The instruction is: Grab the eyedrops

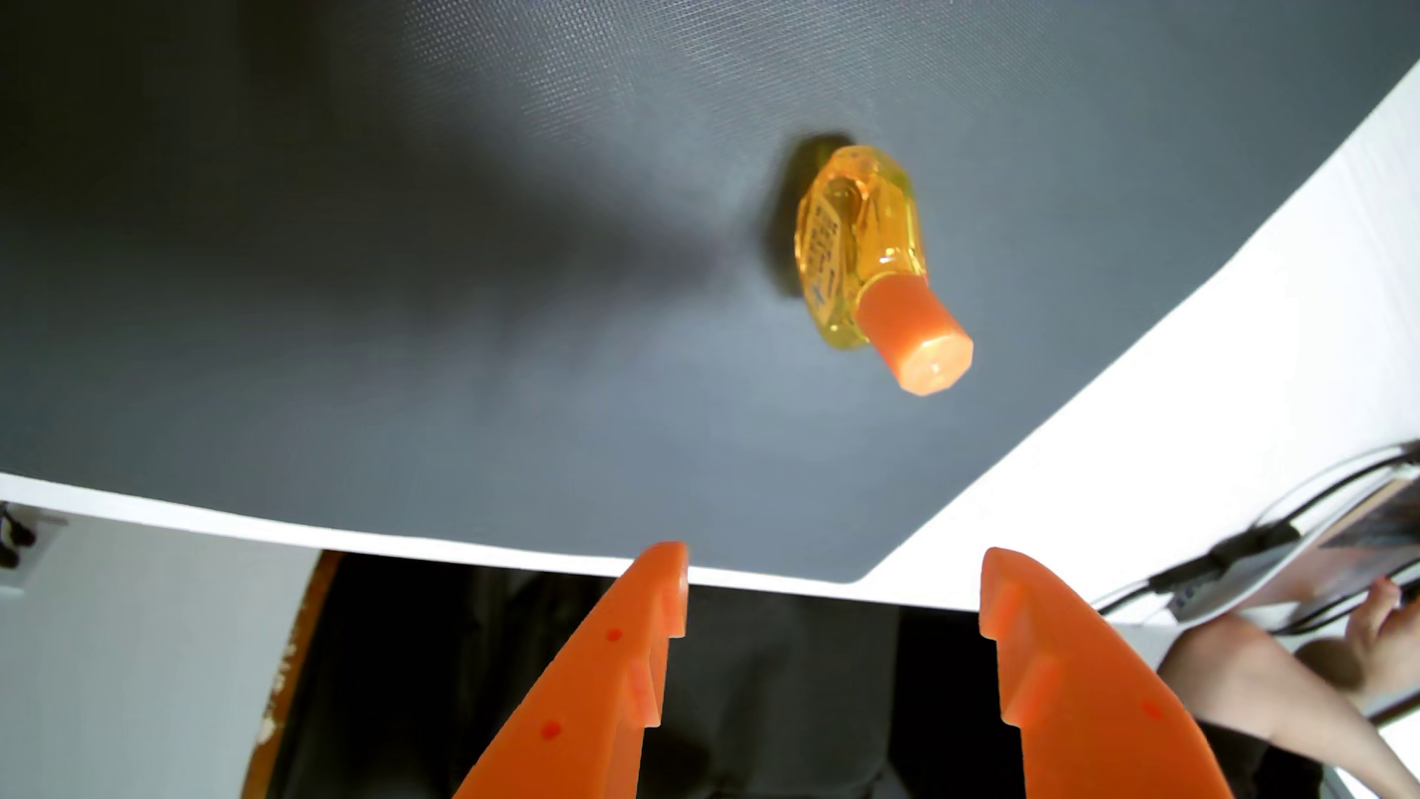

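In the wrist view the picture appears upside down: the dark grey mat (461, 307) fills the upper part, and the two orange fingers (607, 676) of the gripper (834, 565) rise from the bottom edge. The jaws stand wide apart, with nothing between them. Their tips lie at the mat's edge, over the white table (1199, 399) rim and the dark space past it.

The eyedrops bottle (853, 238) stands on the mat, right of centre in this view and well apart from the fingertips. Its body is clear amber-yellow plastic with faceted sides and small print on one face, too blurred to read. Its orange cap (918, 338) points toward the camera and slightly right. A dark shadow lies just left of the bottle on the mat.

The white table surface frames the mat along the right side and along a thin strip on the near edge. At the far right, black cables (1268, 530) run across the table to a flat device, beside which part of a person's hand (1375, 630) and forearm shows.
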Controlling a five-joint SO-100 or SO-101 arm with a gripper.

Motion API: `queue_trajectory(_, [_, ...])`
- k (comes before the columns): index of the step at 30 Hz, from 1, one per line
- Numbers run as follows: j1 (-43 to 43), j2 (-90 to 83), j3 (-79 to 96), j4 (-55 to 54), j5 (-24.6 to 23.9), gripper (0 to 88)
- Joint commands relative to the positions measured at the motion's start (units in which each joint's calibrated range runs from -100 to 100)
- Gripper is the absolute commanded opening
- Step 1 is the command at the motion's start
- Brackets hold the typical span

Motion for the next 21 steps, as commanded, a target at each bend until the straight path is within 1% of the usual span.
queue_trajectory(1, [-0.26, 4.92, -6.34, 0.44, 0.64, 23.2])
queue_trajectory(9, [-3.50, 14.77, -12.73, 0.27, -0.35, 23.9])
queue_trajectory(14, [-4.92, 16.47, -13.09, 0.10, -1.45, 23.4])
queue_trajectory(21, [-5.42, 16.81, -12.10, -0.25, -1.82, 23.3])
